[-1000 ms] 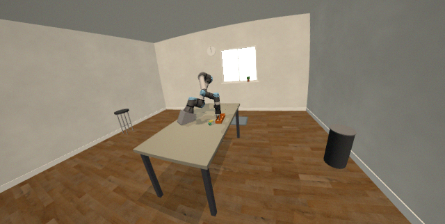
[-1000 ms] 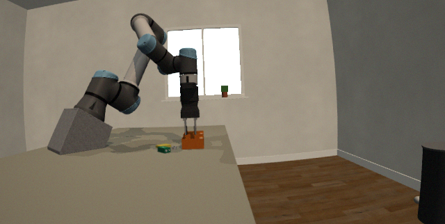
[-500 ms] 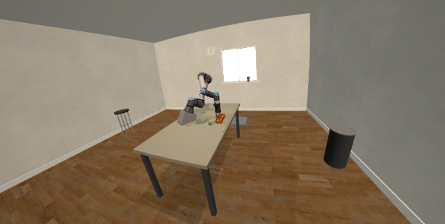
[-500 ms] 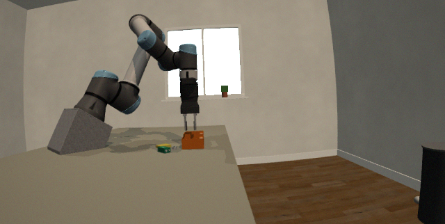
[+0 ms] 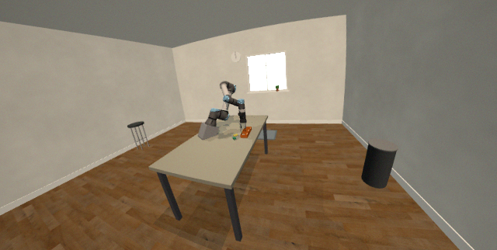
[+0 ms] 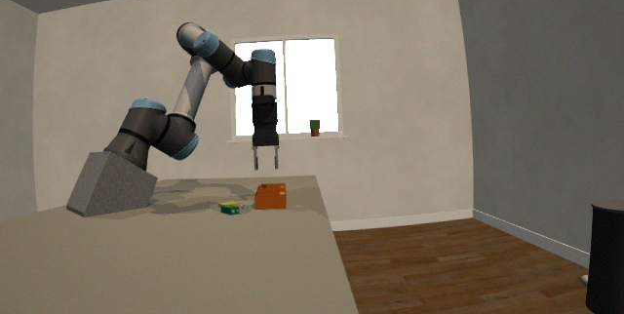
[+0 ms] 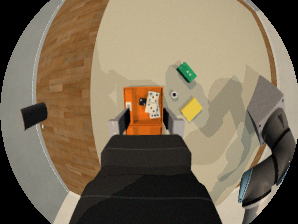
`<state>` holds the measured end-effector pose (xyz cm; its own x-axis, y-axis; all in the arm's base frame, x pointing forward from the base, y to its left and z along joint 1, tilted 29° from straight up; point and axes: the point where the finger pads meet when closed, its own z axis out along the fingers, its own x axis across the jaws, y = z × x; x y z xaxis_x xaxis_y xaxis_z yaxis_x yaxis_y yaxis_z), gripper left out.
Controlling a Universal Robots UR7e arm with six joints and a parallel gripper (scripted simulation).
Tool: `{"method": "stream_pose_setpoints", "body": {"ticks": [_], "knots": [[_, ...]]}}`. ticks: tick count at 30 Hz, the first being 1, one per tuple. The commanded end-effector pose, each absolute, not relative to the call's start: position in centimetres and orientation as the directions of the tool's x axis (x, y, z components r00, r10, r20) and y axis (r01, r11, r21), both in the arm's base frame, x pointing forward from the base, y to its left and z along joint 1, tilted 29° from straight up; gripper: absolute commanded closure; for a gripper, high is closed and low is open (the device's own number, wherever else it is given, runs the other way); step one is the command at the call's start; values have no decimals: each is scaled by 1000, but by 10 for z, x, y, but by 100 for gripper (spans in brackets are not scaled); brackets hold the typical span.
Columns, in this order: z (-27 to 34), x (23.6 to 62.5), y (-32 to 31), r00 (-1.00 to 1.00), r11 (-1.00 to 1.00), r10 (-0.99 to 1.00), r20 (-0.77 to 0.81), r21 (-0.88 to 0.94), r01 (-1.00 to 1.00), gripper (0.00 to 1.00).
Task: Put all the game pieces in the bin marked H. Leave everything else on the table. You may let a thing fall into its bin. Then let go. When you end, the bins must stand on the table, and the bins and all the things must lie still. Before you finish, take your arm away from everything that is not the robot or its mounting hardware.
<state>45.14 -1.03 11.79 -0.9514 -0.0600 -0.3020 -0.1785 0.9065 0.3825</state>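
we have our gripper [image 6: 265,164] hanging above the orange bin [image 6: 270,196] near the desk's far right edge, fingers spread wide and pinching nothing. in the wrist view a pale game piece [image 7: 153,102] lies inside the bin with a small dark one beside it. we judge the drop step done. the yellow block [image 7: 193,110], green block [image 7: 186,71] and small grey disc [image 7: 176,95] lie just beside the bin, toward the desk's middle; next we check whether any of them is a game piece.
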Motion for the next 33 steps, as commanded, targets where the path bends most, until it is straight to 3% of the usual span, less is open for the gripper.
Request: {"method": "stream_pose_setpoints", "body": {"ticks": [1,22,33], "knots": [[135,447,-18,-951,906,-61,-303,382,-179,0],[201,428,-50,-951,906,-61,-303,382,-179,0],[203,427,-51,-951,906,-61,-303,382,-179,0]]}}
